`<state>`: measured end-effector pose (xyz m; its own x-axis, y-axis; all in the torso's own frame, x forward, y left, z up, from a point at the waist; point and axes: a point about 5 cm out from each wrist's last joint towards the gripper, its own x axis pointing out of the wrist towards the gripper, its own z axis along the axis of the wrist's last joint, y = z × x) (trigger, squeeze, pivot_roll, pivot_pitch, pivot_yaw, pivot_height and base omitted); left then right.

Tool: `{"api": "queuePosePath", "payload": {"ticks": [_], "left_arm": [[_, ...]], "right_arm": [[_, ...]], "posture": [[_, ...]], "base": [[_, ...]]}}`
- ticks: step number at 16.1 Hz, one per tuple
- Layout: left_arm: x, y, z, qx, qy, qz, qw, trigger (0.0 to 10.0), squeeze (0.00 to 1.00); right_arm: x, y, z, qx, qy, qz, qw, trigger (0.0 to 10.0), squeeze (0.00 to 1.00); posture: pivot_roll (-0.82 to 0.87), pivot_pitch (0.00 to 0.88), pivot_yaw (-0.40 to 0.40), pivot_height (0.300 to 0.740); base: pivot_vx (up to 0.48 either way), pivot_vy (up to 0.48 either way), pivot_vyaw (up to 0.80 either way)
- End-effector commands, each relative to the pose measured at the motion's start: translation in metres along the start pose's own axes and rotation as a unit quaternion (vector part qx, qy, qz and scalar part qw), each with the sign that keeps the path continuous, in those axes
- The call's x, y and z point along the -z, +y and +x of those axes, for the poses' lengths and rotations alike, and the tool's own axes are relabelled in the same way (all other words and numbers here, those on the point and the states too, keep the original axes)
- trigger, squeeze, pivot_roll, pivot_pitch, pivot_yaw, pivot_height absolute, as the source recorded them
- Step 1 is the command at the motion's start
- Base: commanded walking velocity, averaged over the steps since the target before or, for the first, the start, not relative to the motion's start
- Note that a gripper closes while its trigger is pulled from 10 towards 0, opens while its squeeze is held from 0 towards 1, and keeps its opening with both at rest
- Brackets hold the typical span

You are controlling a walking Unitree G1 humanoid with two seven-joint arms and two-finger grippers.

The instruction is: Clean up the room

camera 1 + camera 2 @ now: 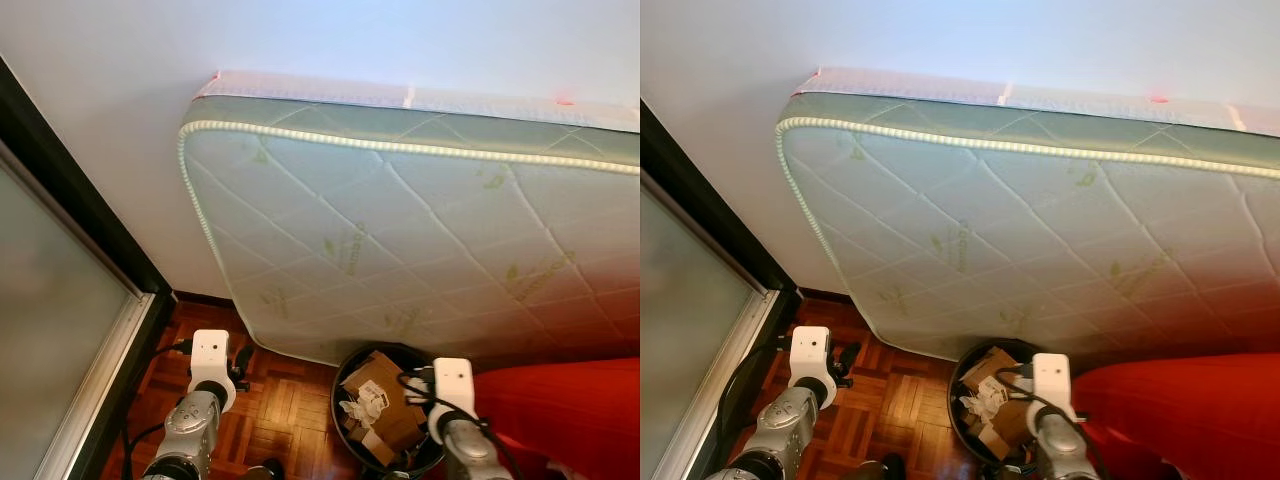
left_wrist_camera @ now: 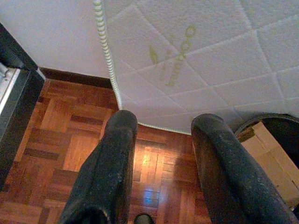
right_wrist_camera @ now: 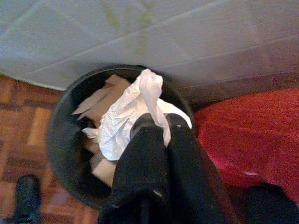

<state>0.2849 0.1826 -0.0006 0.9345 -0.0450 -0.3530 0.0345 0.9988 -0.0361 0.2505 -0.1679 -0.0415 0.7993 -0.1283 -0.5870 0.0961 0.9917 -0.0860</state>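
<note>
A crumpled white paper [image 3: 122, 119] is pinched in my right gripper [image 3: 156, 123], whose fingers are shut on it. It hangs over a round black bin [image 3: 63, 140] that holds torn cardboard and paper scraps [image 1: 385, 400]. The bin [image 1: 338, 385] stands on the parquet floor below the mattress, just in front of my right wrist. My left gripper [image 2: 163, 122] is open with nothing between its fingers, held above the floor to the left of the bin.
A quilted white-and-green mattress [image 1: 400, 230] leans against the white wall behind the bin. Red fabric [image 1: 560, 410] lies close on the right. A dark-framed glass door [image 1: 60, 300] runs along the left. Parquet floor [image 1: 275, 400] shows between the arms.
</note>
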Motion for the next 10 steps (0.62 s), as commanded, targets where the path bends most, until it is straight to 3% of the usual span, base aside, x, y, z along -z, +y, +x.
{"api": "queuePosePath", "payload": {"ticks": [1, 5, 10], "left_arm": [[0.004, 0.002, -0.003, -0.001, 0.002, 0.002, 1.0, 10.0, 0.0], [0.004, 0.001, -0.003, 0.001, 0.001, 0.002, 1.0, 10.0, 0.0], [0.003, 0.003, -0.003, -0.002, 0.0, 0.002, 1.0, 10.0, 0.0]], "right_arm": [[0.005, -0.003, -0.001, 0.013, 0.008, 0.0, 1.0, 10.0, 0.0], [-0.023, -0.001, 0.001, 0.014, -0.08, 0.039, 0.996, 10.0, 0.0], [-0.04, -0.009, 0.002, 0.046, -0.129, 0.049, 0.989, 10.0, 0.0]], "posture": [[0.08, 0.19, -0.018, 0.74], [0.08, 0.191, -0.018, 0.74], [0.09, 0.196, -0.016, 0.74]], "base": [[0.0, 0.0, 0.0], [0.0, 0.0, 0.0], [0.0, 0.0, 0.0]]}}
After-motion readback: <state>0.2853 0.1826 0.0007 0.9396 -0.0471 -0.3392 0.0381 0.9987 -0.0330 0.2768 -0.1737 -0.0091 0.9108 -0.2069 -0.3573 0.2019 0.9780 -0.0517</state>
